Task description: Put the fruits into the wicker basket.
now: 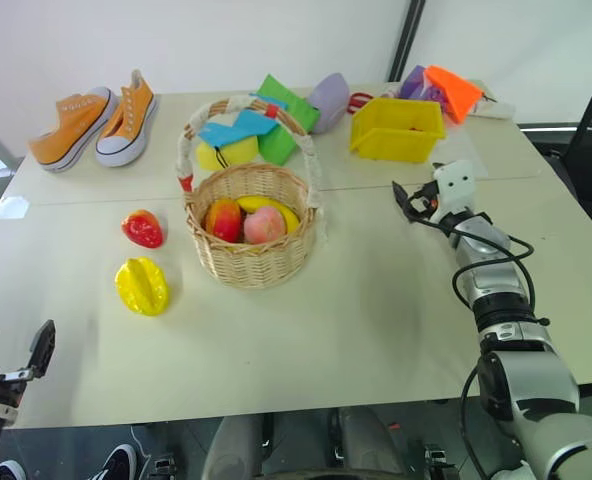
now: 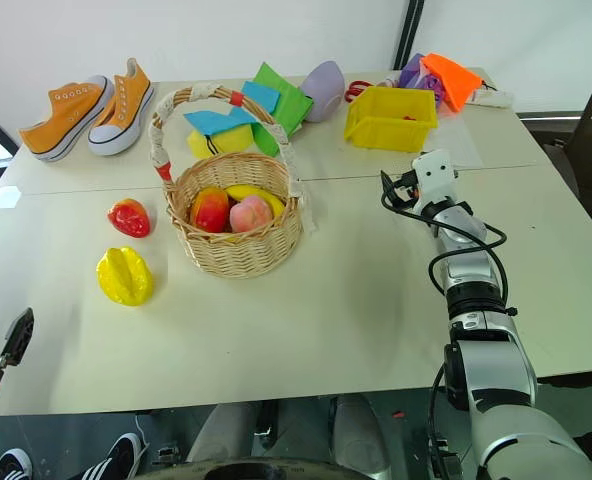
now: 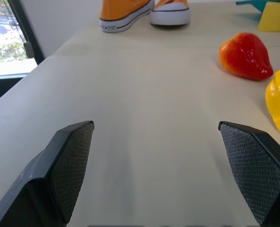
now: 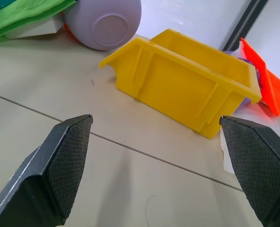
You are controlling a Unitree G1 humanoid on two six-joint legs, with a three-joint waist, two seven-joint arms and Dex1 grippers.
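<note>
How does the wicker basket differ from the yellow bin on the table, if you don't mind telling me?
The wicker basket is round, tan and woven; the yellow bin is boxy, smooth plastic. The basket has a tall arched handle; the bin has none. The basket holds fruits; a small red thing is visible in the bin. The basket stands near the table's middle, the bin further back. Both stand upright with open tops.

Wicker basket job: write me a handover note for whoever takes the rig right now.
Left end effector: open, empty, low at the table's near left edge.
Right end effector: open, empty, over the table right of the wicker basket, facing the yellow bin.
Done: mango, peach and banana lie in the basket.
Left: strawberry and starfruit sit on the table left of the basket, nearer the left end effector.
</note>
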